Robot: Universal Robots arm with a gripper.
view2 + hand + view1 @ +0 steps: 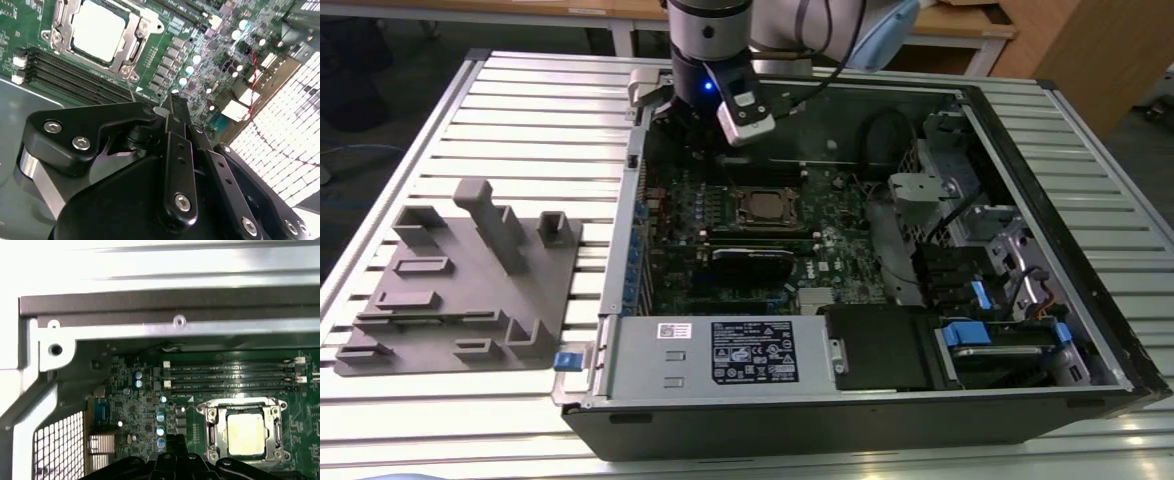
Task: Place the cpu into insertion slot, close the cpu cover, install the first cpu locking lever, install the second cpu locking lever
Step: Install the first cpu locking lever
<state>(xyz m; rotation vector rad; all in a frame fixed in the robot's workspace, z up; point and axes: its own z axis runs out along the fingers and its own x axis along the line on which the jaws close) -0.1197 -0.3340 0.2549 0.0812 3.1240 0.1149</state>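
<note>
— Where does the cpu (pixel 99 31) lie from the gripper (pixel 172 102)?

— Ahead of the fingertips, lower than them and a little off to one side. It rests flat in the insertion slot (pixel 209 415), silver top up. The cpu cover (pixel 132 44) is folded down over it, so the frame borders the chip on all four sides.

— And the gripper itself?

— Narrow. In the second wrist view its fingers (pixel 176 127) meet at the tips with no gap showing, and there is no chip or plate between them. It hangs above the motherboard (pixel 210 75), close to the socket corner nearest it and not over the chip.

— So which relation matters here?

— The one with the thin wire locking lever (pixel 131 89). The lever starts at that near corner of the cover. Its long axis points from the socket straight toward the fingertips, past the ends of the long memory slots (pixel 75 75), which run along one edge of the socket.

— Is the gripper holding the wire?

— No. The wire's far end passes behind the gripper's black body, but it is not pinched.

— How far along does the work look?

— The chip is seated and the cover is down. The lever seems to stand free of its catch, so the locking steps look unfinished. That last part is a judgement, not something seen plainly.
</note>
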